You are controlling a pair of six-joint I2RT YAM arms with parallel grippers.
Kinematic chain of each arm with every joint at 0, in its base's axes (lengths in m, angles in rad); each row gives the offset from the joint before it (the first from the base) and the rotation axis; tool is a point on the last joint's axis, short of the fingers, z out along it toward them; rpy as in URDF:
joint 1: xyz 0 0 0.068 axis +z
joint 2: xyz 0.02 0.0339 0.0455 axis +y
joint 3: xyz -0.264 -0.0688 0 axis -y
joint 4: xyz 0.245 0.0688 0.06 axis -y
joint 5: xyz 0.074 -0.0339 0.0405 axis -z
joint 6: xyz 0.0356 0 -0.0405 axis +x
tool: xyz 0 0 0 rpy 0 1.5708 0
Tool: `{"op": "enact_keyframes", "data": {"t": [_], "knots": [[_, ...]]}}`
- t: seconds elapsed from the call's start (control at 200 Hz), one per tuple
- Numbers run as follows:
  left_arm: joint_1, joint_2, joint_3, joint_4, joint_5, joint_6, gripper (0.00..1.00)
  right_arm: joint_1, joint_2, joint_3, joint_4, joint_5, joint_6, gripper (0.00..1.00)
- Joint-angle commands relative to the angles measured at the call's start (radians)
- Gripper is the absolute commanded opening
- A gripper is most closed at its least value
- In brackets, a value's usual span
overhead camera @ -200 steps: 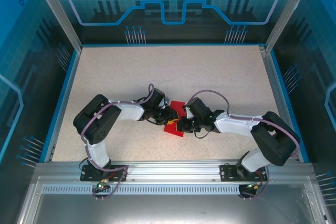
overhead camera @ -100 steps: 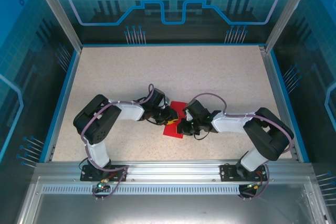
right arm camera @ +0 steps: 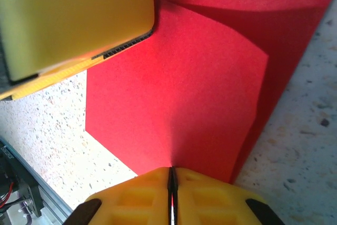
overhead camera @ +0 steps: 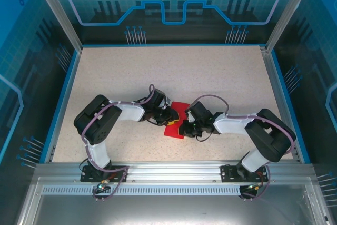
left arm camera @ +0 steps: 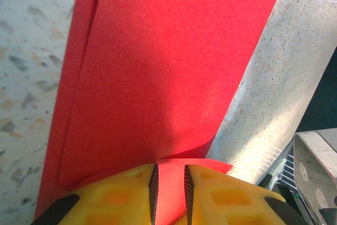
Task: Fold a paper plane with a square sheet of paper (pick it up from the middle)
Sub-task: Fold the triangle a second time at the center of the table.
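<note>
The square sheet of paper (overhead camera: 174, 129) is bright red, partly folded, and lies on the table between the two grippers. In the left wrist view the paper (left arm camera: 158, 67) has a flap curling up near my left gripper (left arm camera: 169, 168). Its yellow jaws stand a little apart, with red paper showing in the gap. In the top view my left gripper (overhead camera: 169, 116) rests on the sheet's left side. My right gripper (right arm camera: 172, 170) is shut on the near edge of a raised flap of the paper (right arm camera: 179, 93). From above, the right gripper (overhead camera: 184, 126) is at the sheet's right side. A left gripper finger (right arm camera: 79, 19) lies on the paper.
The speckled tabletop (overhead camera: 116, 77) is bordered by a blue rim (overhead camera: 63, 98), with blue enclosure walls behind. An aluminium rail (overhead camera: 168, 169) runs along the near edge. Part of the right arm (left arm camera: 316, 172) sits close beside the left fingers.
The right arm's elbow has swung inward and its gripper has come down slightly over the paper. The left arm and the sheet have stayed put.
</note>
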Motion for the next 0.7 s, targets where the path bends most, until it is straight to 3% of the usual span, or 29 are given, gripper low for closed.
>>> {"op": "enact_keyframes", "data": {"t": [0.0, 0.23, 0.545, 0.695], "knots": [[-0.009, 0.049, -0.030, -0.048, -0.010, 0.023, 0.24, -0.012, -0.007, -0.019, -0.029, -0.035, 0.017, 0.11], [-0.009, 0.049, -0.028, -0.050, -0.008, 0.025, 0.23, -0.013, 0.030, -0.087, 0.003, -0.035, 0.057, 0.09], [-0.009, 0.051, -0.031, -0.049, -0.010, 0.023, 0.23, -0.013, -0.056, -0.095, -0.011, -0.049, 0.050, 0.10], [-0.009, 0.055, -0.024, -0.051, -0.006, 0.022, 0.23, -0.017, -0.003, -0.116, -0.039, -0.017, 0.046, 0.10]]}}
